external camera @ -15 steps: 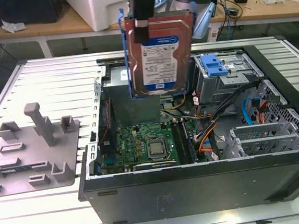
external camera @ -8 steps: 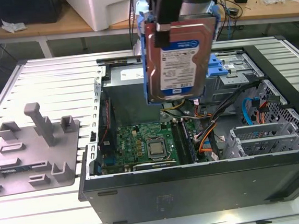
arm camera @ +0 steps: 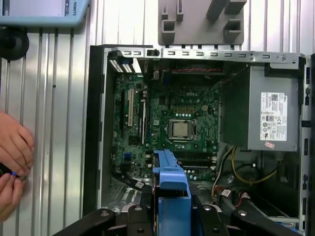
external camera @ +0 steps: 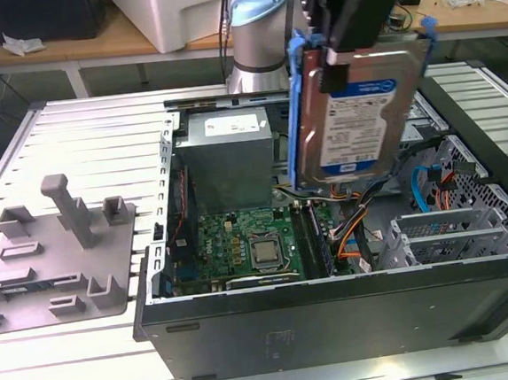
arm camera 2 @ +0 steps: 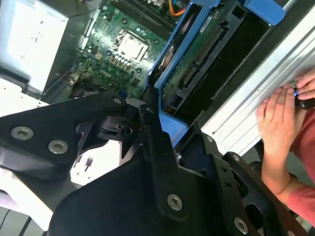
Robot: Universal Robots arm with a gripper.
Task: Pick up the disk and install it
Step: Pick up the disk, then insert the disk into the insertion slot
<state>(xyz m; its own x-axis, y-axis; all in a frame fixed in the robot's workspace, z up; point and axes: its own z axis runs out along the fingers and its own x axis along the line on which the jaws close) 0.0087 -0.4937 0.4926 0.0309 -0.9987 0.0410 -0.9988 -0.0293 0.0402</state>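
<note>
1. Now, your gripper (external camera: 346, 50) is closed on the disk (external camera: 361, 118). In the second wrist view its fingers (arm camera 2: 157, 147) pinch the end of the disk itself, with the blue carrier frame (arm camera 2: 173, 129) on it.
2. The disk is off the table and in the air, hanging below the gripper over the open computer case (external camera: 337, 325). The pick-up part looks done, and the disk sits in no bay yet.
3. The relation to watch is this: the disk's long axis runs nearly upright, tipped a little, with the label side facing the exterior camera and the gripper at its upper end.
4. In the exterior view its lower end hangs above the gap between the motherboard (external camera: 250, 244) and the metal drive cage (external camera: 444, 231) on the exterior view's right. The power-supply box (external camera: 229, 157) lies on the exterior view's left of it, apart.
5. How high the lower edge rides above the cables is probably not much, but the views are poor for depth, so you cannot tell.
6. A person's hand (arm camera: 14, 147) rests on the ribbed table (arm camera: 64, 123) just outside the case wall, well apart from the disk.
</note>
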